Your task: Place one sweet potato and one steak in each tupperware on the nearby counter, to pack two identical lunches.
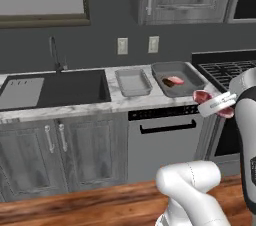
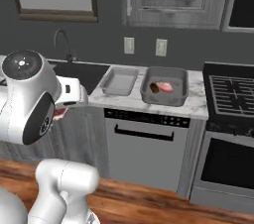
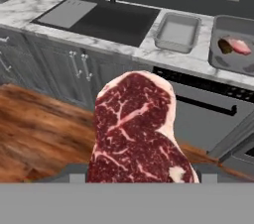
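Gripper [image 1: 214,104] gripping flat red marbled steak [image 3: 138,131], hanging off white marble worktop [image 1: 116,101] front edge. Two shallow grey rectangular tupperware trays sitting on worktop: left [image 1: 133,81] holding nothing, right [image 1: 176,78] holding second steak [image 3: 240,46], dark brown oval sweet potato [image 3: 225,46].

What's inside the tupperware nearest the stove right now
The right tupperware holds a pink steak and a dark brown sweet potato beside it. Its near wall hides part of the floor.

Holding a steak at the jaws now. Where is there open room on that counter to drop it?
The left tupperware, between the sink and the other tray, is bare inside. The right tupperware, beside the stove, already holds a steak and a dark lump. The counter between the trays is only a narrow strip. The held steak hangs short of the cabinets.
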